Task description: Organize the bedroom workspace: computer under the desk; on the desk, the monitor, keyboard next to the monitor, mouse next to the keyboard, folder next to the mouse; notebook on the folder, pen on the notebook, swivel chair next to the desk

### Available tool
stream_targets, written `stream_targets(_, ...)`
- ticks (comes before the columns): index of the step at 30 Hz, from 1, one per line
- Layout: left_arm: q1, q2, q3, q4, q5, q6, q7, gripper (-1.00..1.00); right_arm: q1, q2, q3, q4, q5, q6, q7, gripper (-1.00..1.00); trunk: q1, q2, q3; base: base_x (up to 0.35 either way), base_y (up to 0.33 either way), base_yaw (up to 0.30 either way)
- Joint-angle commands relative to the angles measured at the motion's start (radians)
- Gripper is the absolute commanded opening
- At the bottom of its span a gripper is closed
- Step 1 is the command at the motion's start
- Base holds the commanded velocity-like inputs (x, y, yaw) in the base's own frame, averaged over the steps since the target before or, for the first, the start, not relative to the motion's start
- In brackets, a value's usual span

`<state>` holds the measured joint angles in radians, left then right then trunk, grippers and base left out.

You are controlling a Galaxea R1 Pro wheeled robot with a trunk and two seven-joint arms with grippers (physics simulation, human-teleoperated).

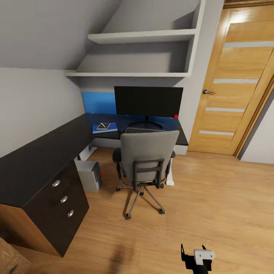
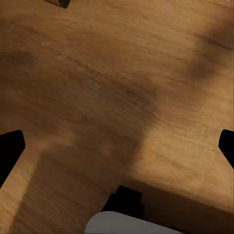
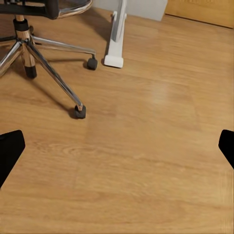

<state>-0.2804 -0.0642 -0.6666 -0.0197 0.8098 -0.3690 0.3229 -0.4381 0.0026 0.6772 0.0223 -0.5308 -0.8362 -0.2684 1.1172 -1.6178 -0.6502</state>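
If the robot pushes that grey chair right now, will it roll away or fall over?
Probably roll. The swivel chair stands on a chrome star base with small castors on smooth wooden floor, so a light push should make it glide. It likely won't tip easily, since the legs spread wide. It may spin or veer, because the seat sits on one central post.

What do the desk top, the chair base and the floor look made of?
Desk: glossy black laminate, judging by faint reflections; could be lacquer.
Swivel chair base: chrome-look metal, bright highlights, black castors.
Floor: light wood planks, visible grain and seams, satin sheen.
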Motion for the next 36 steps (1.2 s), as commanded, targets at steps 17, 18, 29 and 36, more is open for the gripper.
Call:
stream_targets(17, 0.000, 0.000, -0.008, 0.000, 0.005, -0.002, 0.007, 1.00, -0.001, 0.000, 0.009, 0.002, -0.003, -0.003, -0.005, 1.00, -0.065, 0.119, 0.052, 0.000, 0.000, 0.000)
stream_targets(18, 0.000, 0.000, -0.008, 0.000, 0.005, -0.002, 0.007, 1.00, -0.001, 0.000, 0.009, 0.002, -0.003, -0.003, -0.005, 1.00, -0.069, 0.126, 0.056, 0.000, 0.000, 0.000)
stream_targets(29, 0.000, -0.001, -0.010, 0.000, 0.005, -0.002, 0.007, 1.00, -0.001, 0.000, 0.009, 0.002, -0.003, -0.002, -0.005, 1.00, -0.111, 0.203, 0.090, 0.000, 0.000, 0.000)
stream_targets(36, 0.000, -0.001, -0.010, 0.000, 0.004, 0.000, 0.007, 1.00, -0.001, 0.000, 0.009, 0.002, -0.003, -0.002, -0.005, 1.00, -0.138, 0.252, 0.112, 0.000, 0.000, 0.000)
